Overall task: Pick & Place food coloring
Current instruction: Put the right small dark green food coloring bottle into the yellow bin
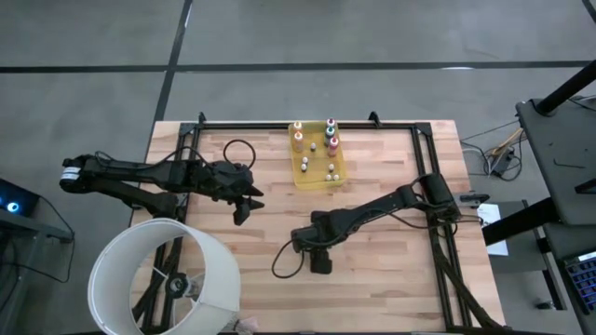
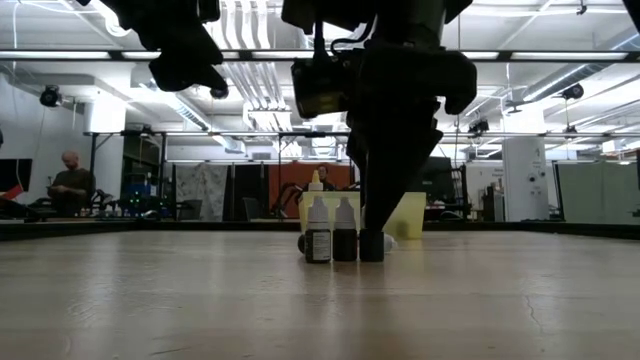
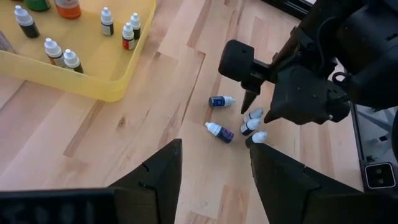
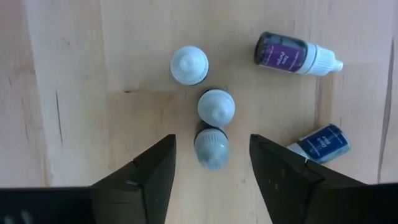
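Three upright food-coloring bottles stand on the worktop as the right tool hangs above, fingers spread either side of the nearest, apparently lining up a pick. Two more lie toppled at twelve o'clock; the left tool waits, released.

— What's on the wooden table?
— A translucent yellow tray near its far edge, three upright food coloring bottles clustered mid-table, and two lying bottles beside them.
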Controlling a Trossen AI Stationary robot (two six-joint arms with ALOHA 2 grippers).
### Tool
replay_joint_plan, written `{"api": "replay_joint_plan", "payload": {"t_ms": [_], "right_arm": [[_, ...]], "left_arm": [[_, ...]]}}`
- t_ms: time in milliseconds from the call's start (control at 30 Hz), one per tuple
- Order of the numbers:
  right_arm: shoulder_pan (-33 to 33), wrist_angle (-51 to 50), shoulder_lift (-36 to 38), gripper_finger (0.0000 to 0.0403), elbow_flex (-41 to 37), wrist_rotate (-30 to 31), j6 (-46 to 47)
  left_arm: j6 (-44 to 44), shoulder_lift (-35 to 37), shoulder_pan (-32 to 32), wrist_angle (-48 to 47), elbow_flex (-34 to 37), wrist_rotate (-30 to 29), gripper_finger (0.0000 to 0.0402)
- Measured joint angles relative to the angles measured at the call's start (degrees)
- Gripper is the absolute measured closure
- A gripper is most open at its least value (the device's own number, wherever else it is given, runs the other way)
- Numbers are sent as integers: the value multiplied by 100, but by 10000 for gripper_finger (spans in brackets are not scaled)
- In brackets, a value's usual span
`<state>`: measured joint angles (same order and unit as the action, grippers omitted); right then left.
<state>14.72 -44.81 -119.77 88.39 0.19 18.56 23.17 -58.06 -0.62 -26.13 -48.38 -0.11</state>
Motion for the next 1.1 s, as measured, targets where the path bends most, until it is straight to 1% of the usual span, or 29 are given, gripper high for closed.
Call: {"api": "replay_joint_plan", "payload": {"t_ms": [367, 833, 1000, 1100], "right_arm": [[0, 128, -31, 243, -34, 0, -15], [0, 47, -33, 334, -45, -55, -164], [0, -56, 27, 336, -44, -117, -164], [-11, -407, 127, 334, 92, -151, -88]], "left_arm": [[3, 0, 0, -2, 0, 1, 239], [3, 0, 0, -12, 0, 3, 239], [1, 0, 0, -13, 0, 3, 239], [1, 0, 2, -13, 0, 3, 239]]}}
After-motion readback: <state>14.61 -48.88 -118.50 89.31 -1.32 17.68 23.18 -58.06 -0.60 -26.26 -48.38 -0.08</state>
